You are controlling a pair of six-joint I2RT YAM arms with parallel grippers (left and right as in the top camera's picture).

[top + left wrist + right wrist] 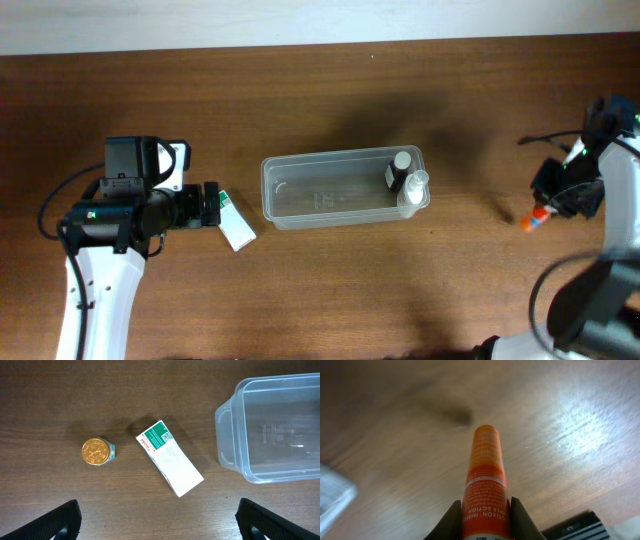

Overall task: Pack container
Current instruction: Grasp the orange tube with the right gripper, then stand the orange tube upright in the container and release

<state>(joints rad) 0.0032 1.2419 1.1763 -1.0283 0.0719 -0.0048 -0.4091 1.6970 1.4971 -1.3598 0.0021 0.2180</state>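
Note:
The clear plastic container [340, 190] lies mid-table with two small bottles [405, 178] at its right end; its left end shows in the left wrist view [280, 435]. My left gripper [212, 204] is open and empty, just left of a white and green box [236, 222], which also shows in the left wrist view [169, 458]. A small gold-lidded jar [97, 452] lies left of the box. My right gripper [552, 205] at the far right is shut on an orange tube [485, 480], whose tip [532, 220] sticks out left.
The table's back edge runs along the top of the overhead view. A dark device with a blue edge [580, 527] lies at the bottom right of the right wrist view. A corner of the container [332, 497] shows blurred at that view's left.

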